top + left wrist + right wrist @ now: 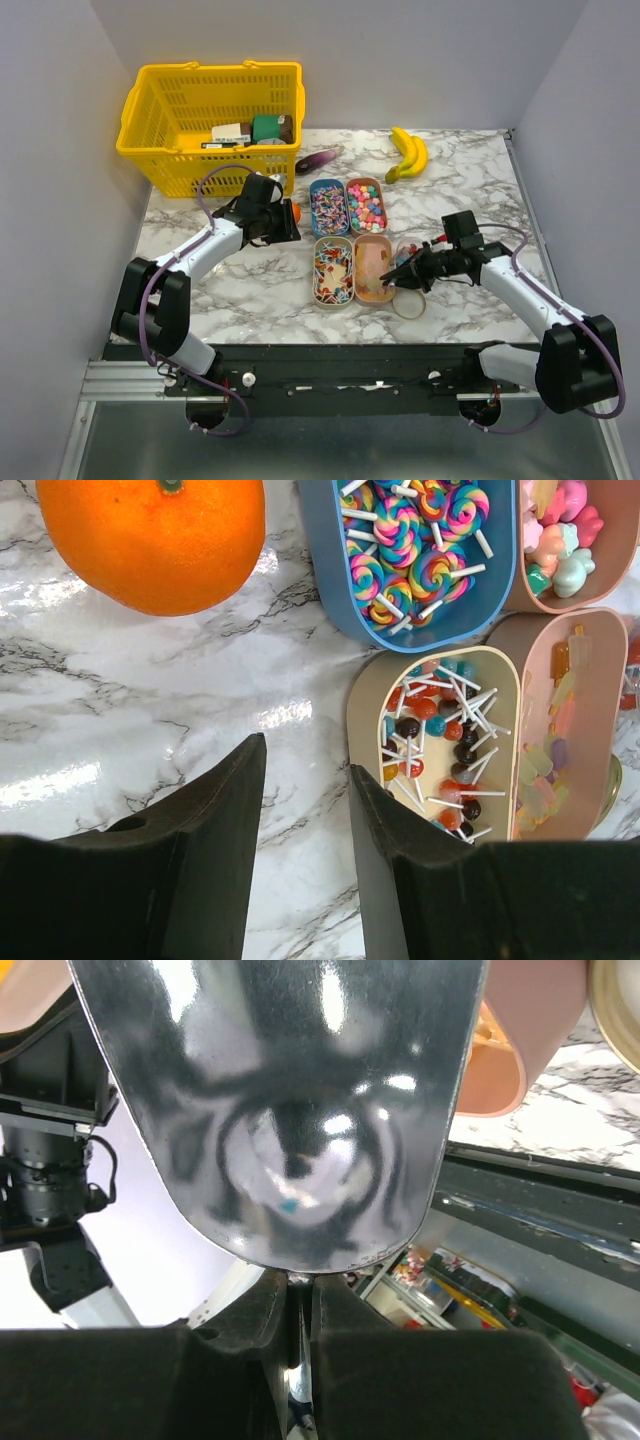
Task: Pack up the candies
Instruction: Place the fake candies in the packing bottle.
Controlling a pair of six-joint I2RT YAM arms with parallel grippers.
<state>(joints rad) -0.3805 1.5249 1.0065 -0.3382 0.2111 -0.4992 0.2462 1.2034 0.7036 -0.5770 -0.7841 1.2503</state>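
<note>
- The tabletop was white marble w/ grey veins, glossy. Lamp glare showed on it in the left wrist view.
- Pale grey walls boxed it in on the left, back and right. A metal rail ran along the near edge by the arm bases.
- The candies sat in four oval trays packed together mid-table, two rows of two.
- The blue tray had swirl lollipops and the beige tray had small round ones on white sticks.
- The far pink tray had shaped sweets and the near pink tray had pale jelly bits.
- My left gripper hung roughly half open w/ nothing btw the fingers, over bare marble just beside the beige tray. The orange lay close by.
- My right gripper was pinched tight on the thin handle of a shiny metal scoop, at the right side of the near pink tray.
- A ring lid lay on the marble just beside that tray.
- A yellow basket stood at the far left w/ boxes inside, and bananas lay far right.
- A purple item lay btw the basket and the trays. I couldn't tell what it was.
</note>
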